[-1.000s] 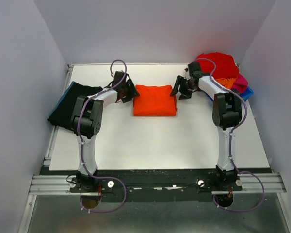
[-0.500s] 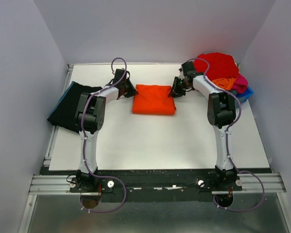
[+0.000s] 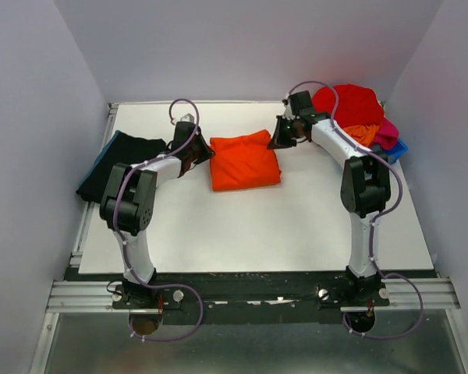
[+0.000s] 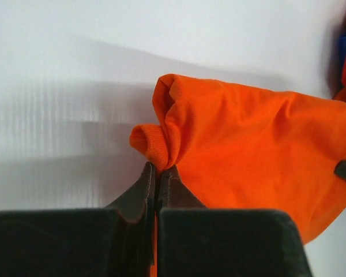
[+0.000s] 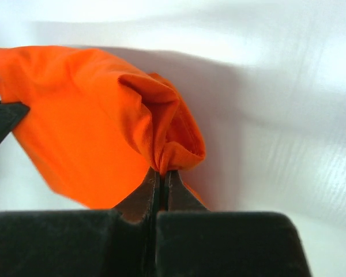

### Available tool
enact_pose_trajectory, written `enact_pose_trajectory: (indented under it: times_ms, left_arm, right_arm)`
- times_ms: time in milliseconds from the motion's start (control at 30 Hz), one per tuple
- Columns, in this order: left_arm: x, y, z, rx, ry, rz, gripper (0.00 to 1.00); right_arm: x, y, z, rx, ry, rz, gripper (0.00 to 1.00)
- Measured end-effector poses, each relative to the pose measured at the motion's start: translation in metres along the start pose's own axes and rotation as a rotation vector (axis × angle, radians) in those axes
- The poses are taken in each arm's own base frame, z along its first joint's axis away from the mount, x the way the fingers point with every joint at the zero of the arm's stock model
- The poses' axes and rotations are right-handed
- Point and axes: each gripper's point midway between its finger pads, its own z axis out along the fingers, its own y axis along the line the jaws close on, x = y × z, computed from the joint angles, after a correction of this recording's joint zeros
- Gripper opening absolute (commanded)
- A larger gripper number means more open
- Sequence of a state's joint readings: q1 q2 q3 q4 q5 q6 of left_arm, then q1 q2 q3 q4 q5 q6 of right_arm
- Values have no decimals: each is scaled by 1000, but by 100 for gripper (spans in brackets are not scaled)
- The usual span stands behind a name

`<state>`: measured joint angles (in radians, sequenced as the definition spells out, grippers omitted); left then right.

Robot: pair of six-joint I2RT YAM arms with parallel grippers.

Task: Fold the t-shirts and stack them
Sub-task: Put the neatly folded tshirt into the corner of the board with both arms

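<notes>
My left end effector [image 3: 203, 150] and right end effector [image 3: 277, 139] clamp the folded orange t-shirt [image 3: 246, 161] by its far corners. Stacking step, I judge: next, carry it level onto the black t-shirt [image 3: 115, 161].

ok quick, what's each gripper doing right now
Left gripper: shut on the orange t-shirt, pinching one edge.
Right gripper: shut on the orange t-shirt, pinching the opposite edge.
</notes>
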<state>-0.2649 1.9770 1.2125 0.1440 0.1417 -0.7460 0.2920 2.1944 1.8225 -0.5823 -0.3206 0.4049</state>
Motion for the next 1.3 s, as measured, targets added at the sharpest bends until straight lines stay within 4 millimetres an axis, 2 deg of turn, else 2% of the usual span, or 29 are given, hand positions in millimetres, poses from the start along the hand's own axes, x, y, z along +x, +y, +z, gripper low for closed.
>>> enact_pose_trajectory:
  times_ms: [200, 233, 267, 333, 467, 600, 700, 867, 1033, 1167, 1300]
  left_arm:
    - [-31, -13, -61, 10, -171, 21, 0]
    - [-35, -11, -64, -6, -192, 18, 0]
    - [-38, -11, -83, -12, -225, 15, 0]
    - [-44, -6, -107, -55, -278, -1, 0]
    - [-58, 5, -153, -138, -370, -51, 0]
    - [-72, 19, -196, -219, -438, -115, 0]
    - [-78, 42, -219, -301, -465, -176, 0]
    - [-81, 89, -257, -441, -505, -289, 0]
    - [-87, 125, -280, -537, -543, -380, 0]
    - [-84, 147, -289, -598, -547, -432, 0]
    - [-77, 169, -295, -653, -551, -481, 0]
  right_arm:
    - [-15, 84, -44, -108, -138, -192, 1]
    - [-15, 96, -48, -127, -150, -217, 1]
    - [-14, 104, -50, -141, -155, -233, 1]
    - [-14, 119, -53, -169, -166, -259, 1]
    - [-17, 139, -55, -210, -177, -284, 1]
    - [-27, 174, -54, -285, -206, -324, 1]
    - [-32, 209, -48, -364, -228, -344, 1]
    - [-25, 271, -28, -513, -246, -336, 1]
    - [-16, 310, 7, -651, -250, -236, 1]
    - [-8, 336, 37, -750, -265, -143, 1]
    - [2, 357, 56, -809, -301, -78, 1]
